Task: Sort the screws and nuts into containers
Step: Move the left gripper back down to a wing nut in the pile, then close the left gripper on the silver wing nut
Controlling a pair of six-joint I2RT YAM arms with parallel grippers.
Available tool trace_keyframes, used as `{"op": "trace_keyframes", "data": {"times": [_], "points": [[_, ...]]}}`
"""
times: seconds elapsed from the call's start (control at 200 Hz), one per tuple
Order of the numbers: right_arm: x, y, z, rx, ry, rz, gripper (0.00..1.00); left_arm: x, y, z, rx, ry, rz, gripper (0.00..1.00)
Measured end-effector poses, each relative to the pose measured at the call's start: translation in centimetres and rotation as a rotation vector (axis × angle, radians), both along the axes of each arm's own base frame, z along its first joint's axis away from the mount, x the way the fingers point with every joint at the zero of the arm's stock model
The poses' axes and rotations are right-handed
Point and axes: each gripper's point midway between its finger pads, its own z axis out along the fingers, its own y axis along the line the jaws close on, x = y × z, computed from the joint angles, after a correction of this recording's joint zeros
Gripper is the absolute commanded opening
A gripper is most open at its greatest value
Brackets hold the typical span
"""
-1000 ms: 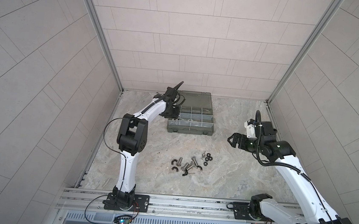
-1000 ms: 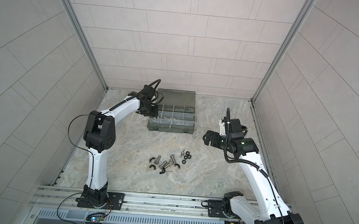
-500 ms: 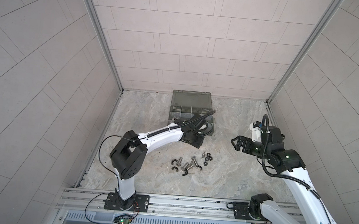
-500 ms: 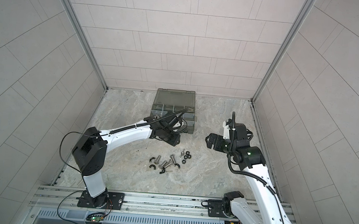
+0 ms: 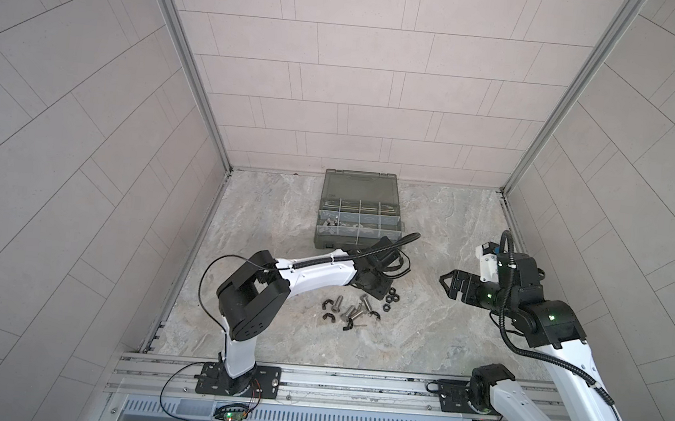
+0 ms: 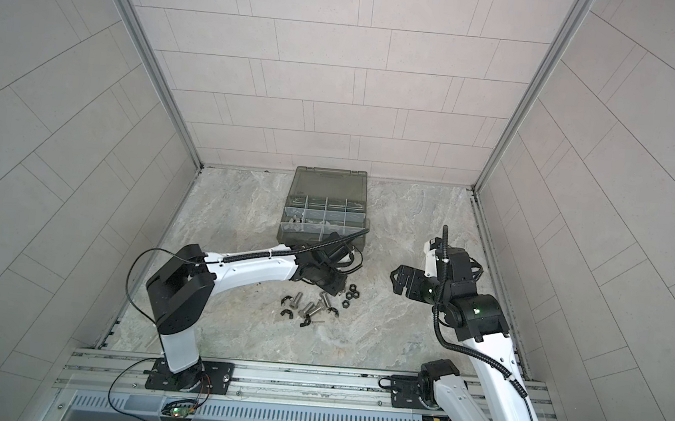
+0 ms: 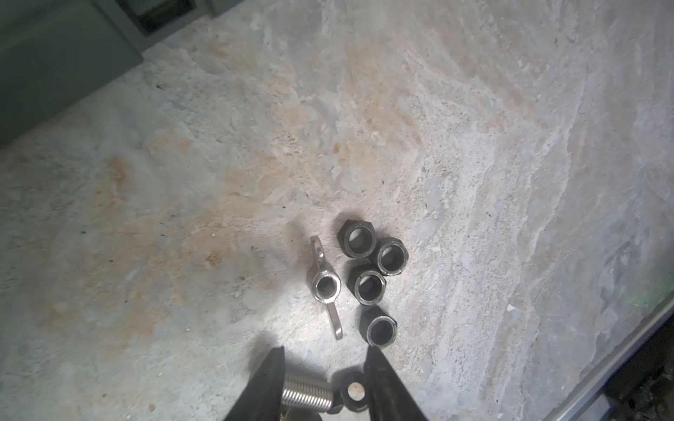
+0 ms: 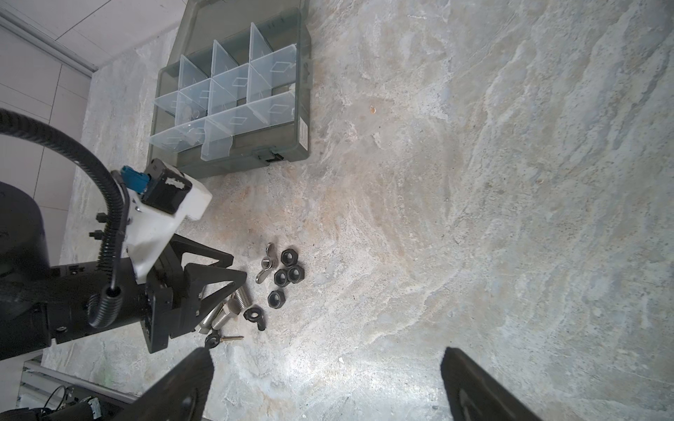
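Several silver screws (image 5: 354, 311) (image 6: 310, 307) (image 8: 228, 310) lie in a loose pile on the stone floor. Black hex nuts (image 7: 368, 288) (image 8: 288, 271) (image 5: 392, 299) cluster beside a silver wing nut (image 7: 324, 288) (image 8: 264, 269). My left gripper (image 7: 324, 350) (image 5: 377, 293) (image 6: 331, 288) hangs low over the pile, open, with a screw's threaded end (image 7: 306, 393) and a black ring-shaped piece between its fingers. The case of containers (image 5: 341, 243) (image 6: 291, 237) (image 8: 302, 109) stands open just behind. To the right, my right gripper (image 8: 326, 351) (image 5: 448, 287) (image 6: 395, 281) is open wide over bare floor.
Black hooked clips (image 5: 329, 304) (image 8: 255, 315) and a thin small screw (image 8: 233, 338) lie mixed in the pile. The case's smoky lid (image 5: 358, 186) lies back toward the rear wall. A metal rail (image 5: 312, 380) runs along the front edge, and tiled walls close in both sides.
My left arm has swung from the case's left side down to the pile of parts. The right arm drifted slightly toward the front and stays open.
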Motion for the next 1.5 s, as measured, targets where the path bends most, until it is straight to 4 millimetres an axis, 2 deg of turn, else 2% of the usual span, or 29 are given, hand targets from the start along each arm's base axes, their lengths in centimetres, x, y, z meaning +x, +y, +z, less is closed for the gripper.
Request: {"op": "trace_keyframes", "data": {"times": [0.28,0.896,1.236,1.321,1.501], "points": [[-0.5,-0.1,0.0,-0.001,0.004,0.000,0.99,-0.5,0.1,-2.8,0.062,0.030,-0.005,0.42],[-0.6,-0.2,-0.6,-0.010,0.019,-0.001,0.99,0.7,-0.9,-4.0,0.093,0.014,-0.008,0.42],[-0.5,-0.4,-0.9,-0.020,0.030,-0.004,0.99,1.3,-1.2,-4.5,0.105,0.014,-0.018,0.27],[-0.5,-0.5,-0.9,-0.020,0.030,-0.006,0.99,1.4,-1.1,-4.6,0.107,0.014,-0.019,0.21],[-0.4,-0.6,-1.0,-0.023,0.036,-0.011,0.99,1.6,-1.0,-4.5,0.106,0.013,-0.016,0.17]]}}
